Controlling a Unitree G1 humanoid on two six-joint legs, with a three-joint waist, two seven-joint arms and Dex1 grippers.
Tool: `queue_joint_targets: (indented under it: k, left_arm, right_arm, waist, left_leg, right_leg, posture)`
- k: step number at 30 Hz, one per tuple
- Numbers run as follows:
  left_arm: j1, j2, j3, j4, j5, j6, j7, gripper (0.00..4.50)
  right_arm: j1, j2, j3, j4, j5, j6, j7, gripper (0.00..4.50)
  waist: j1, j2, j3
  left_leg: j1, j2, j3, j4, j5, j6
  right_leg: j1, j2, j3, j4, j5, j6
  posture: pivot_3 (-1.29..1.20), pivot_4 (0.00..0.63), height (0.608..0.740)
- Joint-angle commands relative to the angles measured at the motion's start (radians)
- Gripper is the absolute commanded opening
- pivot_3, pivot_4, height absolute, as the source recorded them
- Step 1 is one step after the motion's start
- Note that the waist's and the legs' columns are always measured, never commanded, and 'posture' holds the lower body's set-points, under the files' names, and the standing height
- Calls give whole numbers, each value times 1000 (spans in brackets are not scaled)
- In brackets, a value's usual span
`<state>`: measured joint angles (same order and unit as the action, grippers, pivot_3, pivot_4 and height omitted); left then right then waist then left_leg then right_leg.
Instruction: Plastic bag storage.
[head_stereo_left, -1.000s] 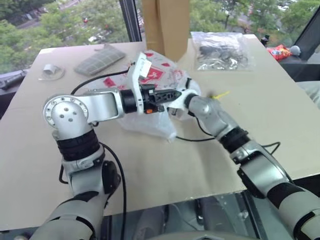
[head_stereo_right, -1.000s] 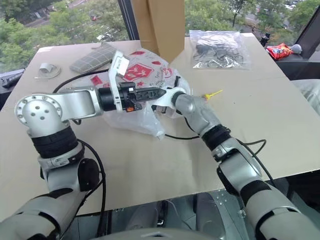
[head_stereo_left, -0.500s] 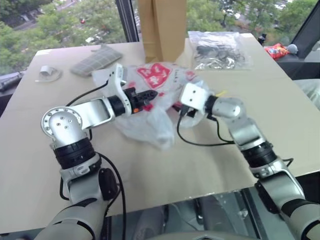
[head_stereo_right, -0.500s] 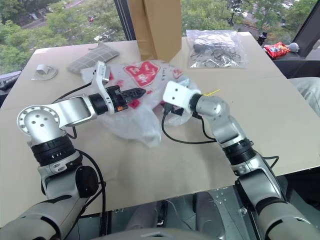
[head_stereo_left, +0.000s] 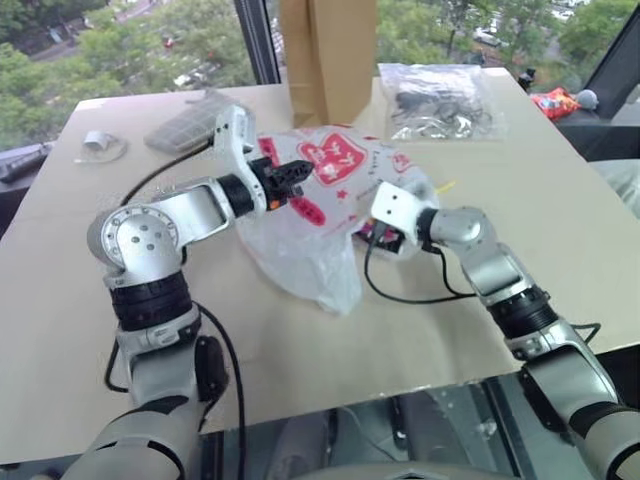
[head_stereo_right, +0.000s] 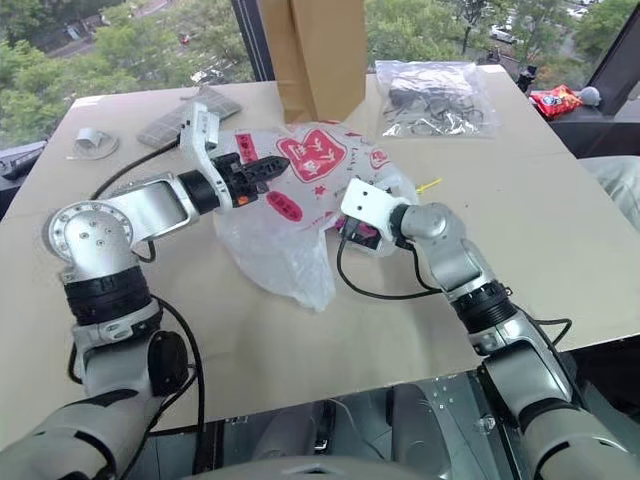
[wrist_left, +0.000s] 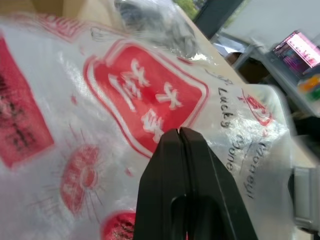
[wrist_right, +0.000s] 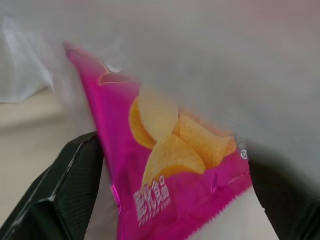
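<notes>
The left gripper (head_stereo_right: 268, 164) is shut on nothing, just over the plastic bag (head_stereo_right: 300, 205). The right gripper (wrist_right: 165, 200) stands spread wide at the bag's mouth, a pink chip packet (wrist_right: 170, 160) between its fingers (wrist_right: 65, 185).

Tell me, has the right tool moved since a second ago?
Yes. The right tool has drawn back from the left gripper, to the plastic bag's mouth.
</notes>
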<state>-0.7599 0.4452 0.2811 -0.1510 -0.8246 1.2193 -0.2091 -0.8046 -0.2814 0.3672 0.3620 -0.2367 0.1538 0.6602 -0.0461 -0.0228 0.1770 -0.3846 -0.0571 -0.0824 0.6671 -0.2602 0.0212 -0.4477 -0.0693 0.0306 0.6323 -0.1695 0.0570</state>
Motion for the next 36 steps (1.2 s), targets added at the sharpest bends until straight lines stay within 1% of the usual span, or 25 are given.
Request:
queue_joint_targets:
  k: [1,2,4,6,8,10,13,14,16,20,21,22,23,24,26,28,31,33,34,35,36]
  left_arm:
    - [1,7,-80,-28,97,-135,-31,0]
    - [-3,2,-81,-12,111,-151,-27,0]
    - [-8,4,-96,28,167,-196,-11,0]
    - [-12,6,-101,65,207,-236,-11,0]
    - [-14,11,-106,93,251,-280,-10,0]
    - [-12,15,-112,114,288,-319,-18,0]
    - [0,18,-123,127,321,-374,-55,0]
    - [2,18,-123,131,320,-377,-69,0]
    - [8,23,-124,128,313,-379,-104,0]
    - [8,35,-150,95,295,-364,-181,1091]
    - [10,42,-152,67,267,-339,-217,1208]
    - [15,53,-156,38,246,-322,-252,1880]
    - [20,68,-160,11,231,-309,-281,2152]
    - [27,87,-163,-17,214,-294,-314,2573]
    - [59,184,-195,-137,157,-252,-440,2573]
    - [79,251,-227,-216,130,-237,-518,2573]
    - [107,329,-290,-297,151,-271,-592,2573]
    - [128,382,-348,-332,216,-337,-638,2573]
    - [130,394,-368,-339,237,-355,-646,3135]
    - [128,400,-387,-343,259,-370,-647,3473]
    - [122,405,-419,-340,311,-407,-635,3807]
  right_arm:
    - [-211,42,29,290,-111,-280,-219,4421]
    - [-249,46,33,358,-124,-333,-246,4421]
    - [-302,49,45,451,-131,-431,-234,4421]
    - [-304,50,37,461,-78,-481,-112,4421]
    - [-237,31,31,349,15,-445,80,4421]
    - [-130,-2,27,147,110,-341,229,4421]
    - [11,-45,7,-152,179,-147,297,4421]
    - [41,-58,4,-217,178,-101,297,4421]
    - [79,-68,-11,-286,162,-25,263,4421]
    - [147,-101,-35,-413,190,62,259,4500]
    - [170,-112,-46,-474,217,98,271,4500]
    - [190,-123,-54,-531,237,132,280,4500]
    - [208,-134,-59,-580,250,160,283,4500]
    - [225,-145,-63,-622,258,185,283,4500]
    - [292,-178,-94,-743,257,275,243,4500]
    - [341,-207,-115,-818,250,327,215,4500]
    - [405,-225,-154,-907,263,406,166,4500]
    - [449,-238,-186,-963,277,456,143,4500]
    - [469,-247,-199,-985,280,473,134,4500]
    - [485,-254,-209,-1004,283,488,126,4500]
    - [501,-263,-217,-1021,285,501,118,4500]
  waist:
    - [1,0,1]
    - [2,0,1]
    - [2,0,1]
    - [3,0,0]
    - [4,0,0]
    - [7,0,0]
    - [8,0,0]
    - [8,0,0]
    - [4,0,0]
    - [8,0,0]
    - [8,0,0]
    - [9,0,0]
    - [9,0,0]
    - [8,0,0]
    - [6,0,0]
    - [6,0,0]
    - [10,0,0]
    - [12,0,0]
    - [11,0,0]
    - [13,1,0]
    - [15,0,0]
  left_leg:
    - [0,0,1,0,0,0]
    - [0,0,0,0,1,-1]
    - [0,0,-1,0,1,-1]
    - [0,0,-2,-1,1,-1]
    - [-1,1,-2,-1,1,-1]
    - [-4,1,-5,-1,1,-1]
    - [-13,1,-9,1,0,0]
    - [-15,0,-9,1,0,0]
    - [-15,0,-8,1,0,0]
    - [-11,1,-8,1,1,-1]
    - [-11,1,-8,1,1,-1]
    - [-11,1,-8,2,1,-1]
    - [-11,1,-8,2,1,-1]
    - [-12,1,-8,2,1,-1]
    - [-12,0,-7,3,1,-1]
    - [-11,1,-7,2,1,-1]
    - [-11,1,-7,2,1,-1]
    - [-11,1,-7,2,1,-1]
    - [-11,1,-7,2,1,-1]
    - [-9,1,-6,2,1,-1]
    - [-7,1,-7,2,1,0]
  right_leg:
    - [0,0,0,0,0,0]
    - [0,0,0,0,0,-1]
    - [0,1,-1,0,1,-1]
    - [0,1,-1,0,1,-1]
    - [1,1,-2,-2,1,-1]
    - [0,1,-5,-6,1,-1]
    - [-5,-1,-9,-7,1,-1]
    - [-7,-1,-9,-6,1,0]
    - [-8,-1,-8,-6,1,0]
    - [-7,0,-8,-3,1,-1]
    - [-6,0,-9,-3,1,-1]
    - [-6,0,-9,-3,1,-1]
    - [-6,0,-9,-2,1,-1]
    - [-6,-1,-8,-2,1,-1]
    - [-6,-1,-8,-2,1,-1]
    - [-7,0,-8,-2,1,-1]
    - [-6,0,-8,-3,1,-1]
    - [-5,0,-8,-3,1,-1]
    - [-5,0,-8,-3,1,-1]
    - [-3,0,-8,-4,0,-1]
    - [0,0,-9,-4,0,-1]
  posture:
    - [0,150,740]
    - [0,150,740]
    - [0,150,740]
    - [0,150,740]
    - [0,150,740]
    - [0,150,740]
    - [0,150,740]
    - [0,150,740]
    - [0,150,740]
    - [0,150,740]
    - [0,150,740]
    - [0,150,740]
    - [0,150,740]
    - [0,150,740]
    - [0,150,740]
    - [0,150,740]
    - [0,150,740]
    - [0,150,740]
    - [0,150,740]
    - [0,150,740]
    - [0,150,740]
